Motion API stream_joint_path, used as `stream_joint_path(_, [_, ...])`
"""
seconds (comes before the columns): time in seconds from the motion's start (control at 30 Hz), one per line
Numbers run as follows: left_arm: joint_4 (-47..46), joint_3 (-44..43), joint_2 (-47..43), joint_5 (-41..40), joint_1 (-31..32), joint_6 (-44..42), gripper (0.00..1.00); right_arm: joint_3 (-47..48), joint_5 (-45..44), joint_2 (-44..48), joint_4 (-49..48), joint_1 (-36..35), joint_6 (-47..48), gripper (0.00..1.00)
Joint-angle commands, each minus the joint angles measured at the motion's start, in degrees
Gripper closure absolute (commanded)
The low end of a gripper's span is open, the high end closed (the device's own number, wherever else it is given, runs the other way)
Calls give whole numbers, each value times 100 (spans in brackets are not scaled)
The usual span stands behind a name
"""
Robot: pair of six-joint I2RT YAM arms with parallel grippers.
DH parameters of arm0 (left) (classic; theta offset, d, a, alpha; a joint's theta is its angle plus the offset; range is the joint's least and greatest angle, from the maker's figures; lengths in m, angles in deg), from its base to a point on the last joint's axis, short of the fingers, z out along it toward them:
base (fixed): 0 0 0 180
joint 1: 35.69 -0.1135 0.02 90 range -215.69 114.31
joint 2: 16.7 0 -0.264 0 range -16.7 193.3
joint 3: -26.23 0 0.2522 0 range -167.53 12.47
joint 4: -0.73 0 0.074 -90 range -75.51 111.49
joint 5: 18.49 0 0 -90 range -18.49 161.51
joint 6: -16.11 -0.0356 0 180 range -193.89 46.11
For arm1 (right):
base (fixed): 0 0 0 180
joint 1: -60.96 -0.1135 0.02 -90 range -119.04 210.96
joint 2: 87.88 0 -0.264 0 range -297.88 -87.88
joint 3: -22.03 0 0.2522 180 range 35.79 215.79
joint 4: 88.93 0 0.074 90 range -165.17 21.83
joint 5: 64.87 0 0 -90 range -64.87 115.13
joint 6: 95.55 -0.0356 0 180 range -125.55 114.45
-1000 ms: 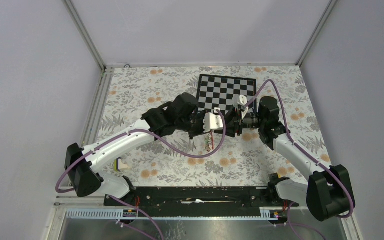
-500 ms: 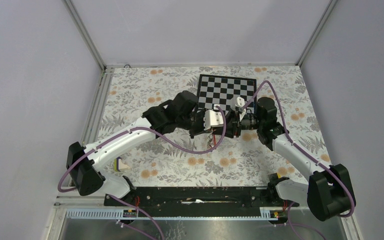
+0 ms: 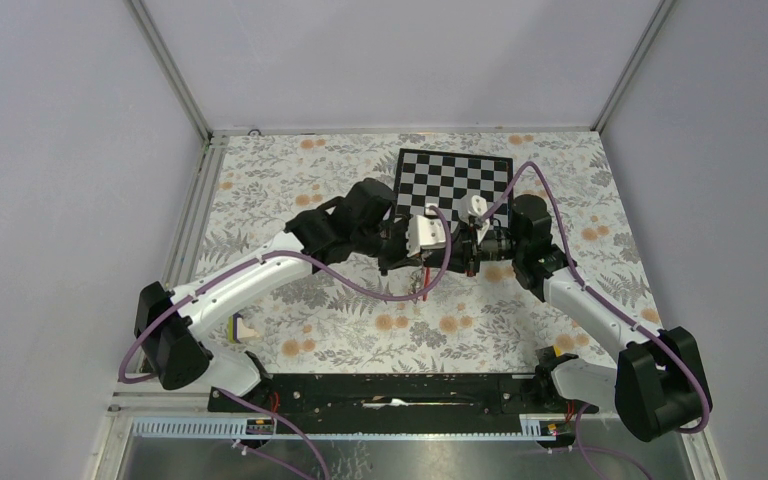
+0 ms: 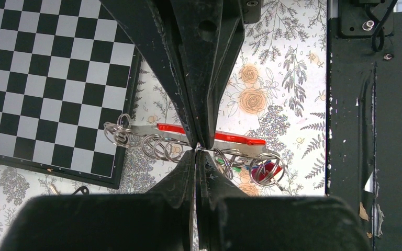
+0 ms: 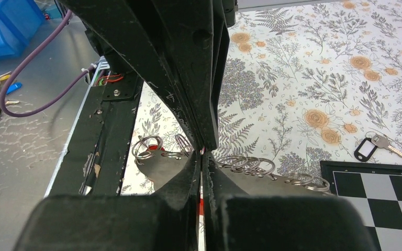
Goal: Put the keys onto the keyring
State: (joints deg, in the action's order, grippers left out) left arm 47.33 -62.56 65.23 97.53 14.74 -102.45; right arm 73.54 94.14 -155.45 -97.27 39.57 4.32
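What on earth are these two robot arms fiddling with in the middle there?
The two arms meet tip to tip over the flowered table. The left gripper and the right gripper are both shut. Together they pinch a bunch of metal rings with a red strip running through it, next to a checkerboard. A key with a black tag lies on the table, untouched.
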Motion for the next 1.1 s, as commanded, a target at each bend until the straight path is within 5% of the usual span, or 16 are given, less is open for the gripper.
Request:
stream_joint_path(0.0, [-357, -313, -93, 430, -138, 140, 100, 246, -116, 43, -138, -25, 46, 100])
stream_joint_path(0.13, [-385, -276, -161, 823, -386, 283, 100, 189, -72, 49, -605, 25, -351, 100])
stream_joint_path(0.3, [-560, -107, -259, 1598, -781, 570, 76, -108, 11, 19, -2163, 157, -1715, 100])
stream_joint_path(0.43, [-649, -136, -270, 1796, -903, 734, 67, -192, 19, -32, -2806, 194, -2362, 100])
stream_joint_path(1.07, [-729, -384, -52, 2180, -963, 1010, 70, -261, 20, -85, -3282, 227, -2759, 100])
